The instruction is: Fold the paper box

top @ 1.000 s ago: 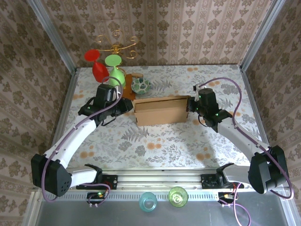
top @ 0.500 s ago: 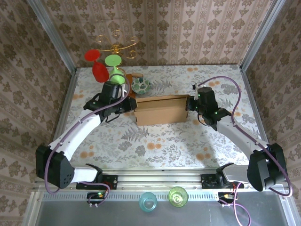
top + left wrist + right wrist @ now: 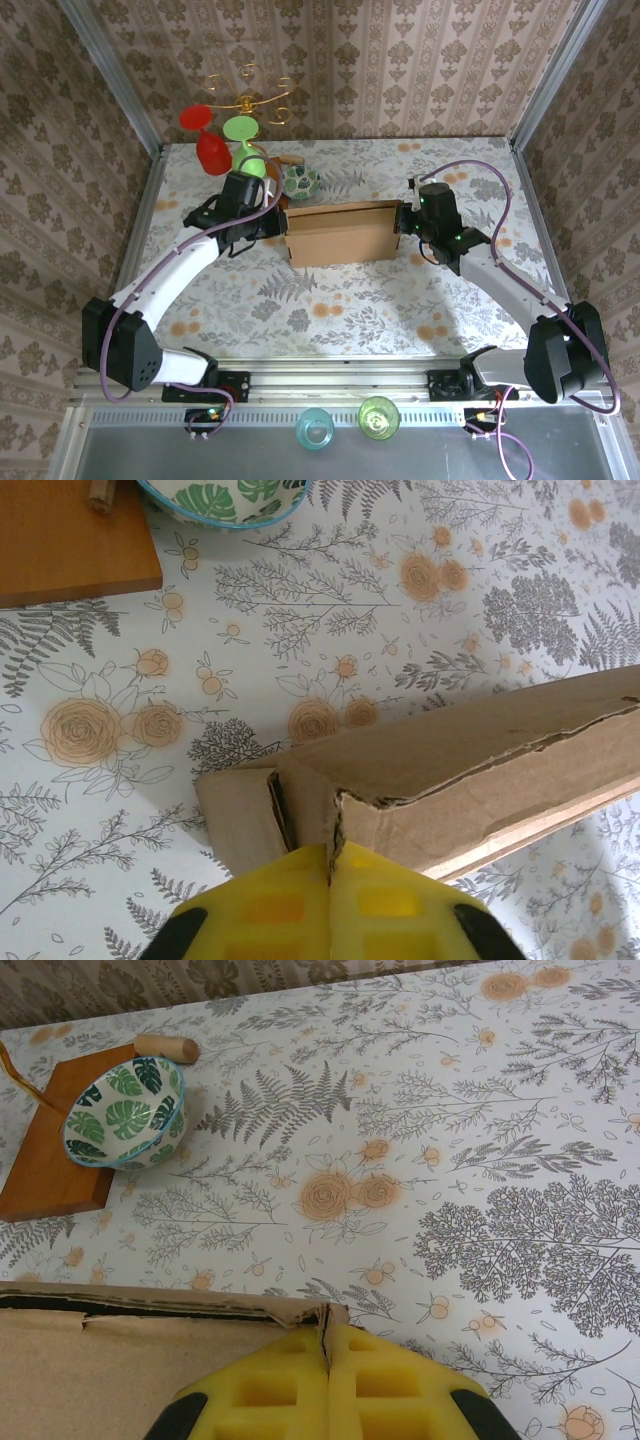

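The paper box (image 3: 342, 233) is a tan cardboard box lying lengthwise mid-table. My left gripper (image 3: 278, 222) is at its left end. In the left wrist view the yellow fingers (image 3: 260, 905) are shut, with a thin torn edge of the paper box (image 3: 470, 770) pinched in the seam between them. My right gripper (image 3: 404, 222) is at the box's right end. In the right wrist view its yellow fingers (image 3: 400, 1385) are shut on the upper corner of the paper box (image 3: 120, 1370), whose edge runs off to the left.
A reddish wooden board (image 3: 272, 192) with a leaf-patterned bowl (image 3: 299, 181) sits just behind the box's left end. Red (image 3: 205, 140) and green (image 3: 245, 140) glasses and a gold stand (image 3: 250, 100) are at the back left. Two cups (image 3: 315, 428) stand below the near rail.
My left gripper has moved right up to the box's left end and shut on its edge. The right arm and the box have hardly moved.
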`<state>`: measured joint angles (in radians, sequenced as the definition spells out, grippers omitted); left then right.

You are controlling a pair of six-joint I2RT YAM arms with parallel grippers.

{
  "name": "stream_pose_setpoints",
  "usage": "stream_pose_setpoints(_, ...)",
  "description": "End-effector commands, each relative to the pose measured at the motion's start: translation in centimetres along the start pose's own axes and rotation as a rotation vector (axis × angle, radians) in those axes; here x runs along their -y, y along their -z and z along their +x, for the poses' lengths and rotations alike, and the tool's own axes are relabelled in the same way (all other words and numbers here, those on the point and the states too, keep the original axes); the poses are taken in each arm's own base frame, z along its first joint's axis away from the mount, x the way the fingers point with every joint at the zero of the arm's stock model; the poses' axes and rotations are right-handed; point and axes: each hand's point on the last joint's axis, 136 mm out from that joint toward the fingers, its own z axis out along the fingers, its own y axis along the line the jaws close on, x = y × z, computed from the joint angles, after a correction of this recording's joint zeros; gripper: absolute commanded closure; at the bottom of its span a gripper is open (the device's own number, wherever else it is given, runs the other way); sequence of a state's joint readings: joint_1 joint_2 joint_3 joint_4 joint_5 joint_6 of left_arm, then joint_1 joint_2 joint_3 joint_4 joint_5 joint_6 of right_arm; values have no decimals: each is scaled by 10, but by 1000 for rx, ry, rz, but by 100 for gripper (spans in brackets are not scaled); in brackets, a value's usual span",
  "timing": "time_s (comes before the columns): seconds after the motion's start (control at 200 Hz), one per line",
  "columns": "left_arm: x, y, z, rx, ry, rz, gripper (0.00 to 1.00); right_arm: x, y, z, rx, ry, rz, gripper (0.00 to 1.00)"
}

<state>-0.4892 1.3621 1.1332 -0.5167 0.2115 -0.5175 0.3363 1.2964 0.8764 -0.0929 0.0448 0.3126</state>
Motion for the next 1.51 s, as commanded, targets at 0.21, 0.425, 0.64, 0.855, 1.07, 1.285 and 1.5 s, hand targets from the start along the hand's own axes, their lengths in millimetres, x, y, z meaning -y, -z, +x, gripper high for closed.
stream_pose_setpoints(0.21, -7, -5, 12, -20, -41, -42, 100, 16, -4, 79, -279, 37, 51, 100)
stream_pose_setpoints(0.425, -12, -9, 26, -15, -66, -73, 100, 20, -4, 89, -275, 46, 52, 100)
stream_pose_setpoints(0.64, -20, -15, 39, -19, -53, -96, 100, 21, -3, 94, -273, 45, 48, 100)
stream_pose_setpoints(0.855, -25, -17, 43, -19, -59, -117, 100, 19, 0, 90, -289, 28, 48, 92)
stream_pose_setpoints(1.07, -28, -19, 43, -17, -62, -133, 100, 9, 13, 67, -289, -61, 36, 65)
stream_pose_setpoints(1.285, -27, -19, 41, -13, -68, -138, 100, 0, 28, 44, -280, -157, 26, 50)
stream_pose_setpoints(1.5, -26, -20, 39, -13, -70, -139, 100, 0, 44, 27, -268, -275, 20, 41)
